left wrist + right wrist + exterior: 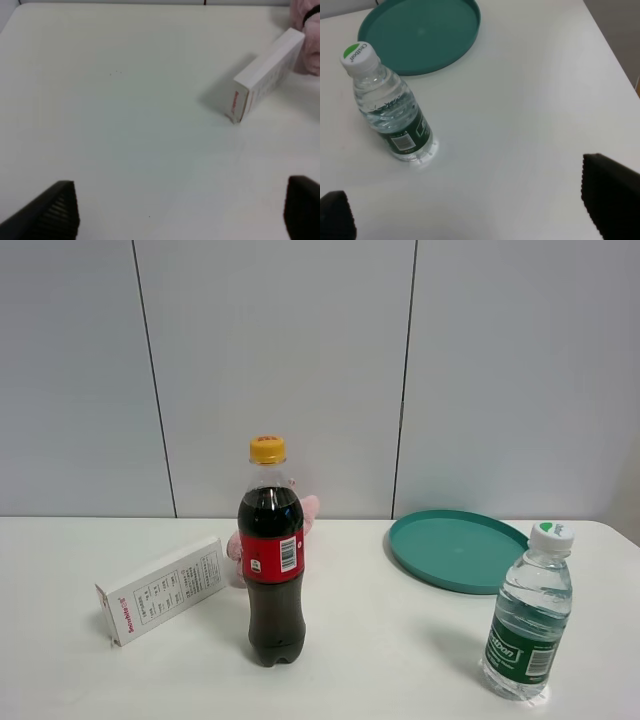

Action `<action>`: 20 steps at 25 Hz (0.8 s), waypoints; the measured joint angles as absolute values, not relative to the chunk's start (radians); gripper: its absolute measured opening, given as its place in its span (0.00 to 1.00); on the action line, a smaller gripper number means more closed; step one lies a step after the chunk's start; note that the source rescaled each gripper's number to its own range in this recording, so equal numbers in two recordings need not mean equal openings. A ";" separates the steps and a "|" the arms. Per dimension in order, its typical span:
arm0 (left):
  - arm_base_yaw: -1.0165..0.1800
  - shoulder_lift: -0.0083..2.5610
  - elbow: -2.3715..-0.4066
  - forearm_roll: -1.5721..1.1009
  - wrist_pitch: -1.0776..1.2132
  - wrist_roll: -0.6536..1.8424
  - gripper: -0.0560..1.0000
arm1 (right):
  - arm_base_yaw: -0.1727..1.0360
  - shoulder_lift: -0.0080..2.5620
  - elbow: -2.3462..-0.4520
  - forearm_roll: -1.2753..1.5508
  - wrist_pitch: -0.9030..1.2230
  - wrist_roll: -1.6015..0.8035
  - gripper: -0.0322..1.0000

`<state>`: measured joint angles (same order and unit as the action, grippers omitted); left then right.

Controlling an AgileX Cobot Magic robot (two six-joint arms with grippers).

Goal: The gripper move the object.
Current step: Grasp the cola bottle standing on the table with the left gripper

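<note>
The cola bottle (271,555), tall with dark liquid, red label and yellow cap, stands upright near the middle of the white table (380,640) in the exterior high view. Neither gripper shows in that view. In the left wrist view my left gripper (180,212) is open, its black fingertips (57,212) wide apart above bare table, with the cola bottle out of view. In the right wrist view my right gripper (470,210) is open over the table's right part, away from the cola bottle.
A white carton (165,590) lies left of the cola bottle; it also shows in the left wrist view (267,75). A pink soft thing (305,515) sits behind the bottle. A teal plate (455,550) lies at back right. A clear water bottle (530,615) stands front right, also in the right wrist view (390,107).
</note>
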<state>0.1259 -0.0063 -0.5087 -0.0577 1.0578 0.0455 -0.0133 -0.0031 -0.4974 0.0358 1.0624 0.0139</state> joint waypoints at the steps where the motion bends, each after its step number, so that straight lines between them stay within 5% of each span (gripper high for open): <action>1: 0.126 -0.006 -0.509 -0.058 1.058 0.045 0.60 | -0.013 -0.003 -0.497 0.036 1.062 0.014 1.00; 20: 0.126 -0.006 -0.509 -0.058 1.058 0.045 0.60 | -0.013 -0.003 -0.497 0.036 1.062 0.014 1.00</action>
<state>0.1259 -0.0063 -0.5087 -0.0577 1.0578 0.0455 -0.0133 -0.0031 -0.4974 0.0358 1.0624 0.0139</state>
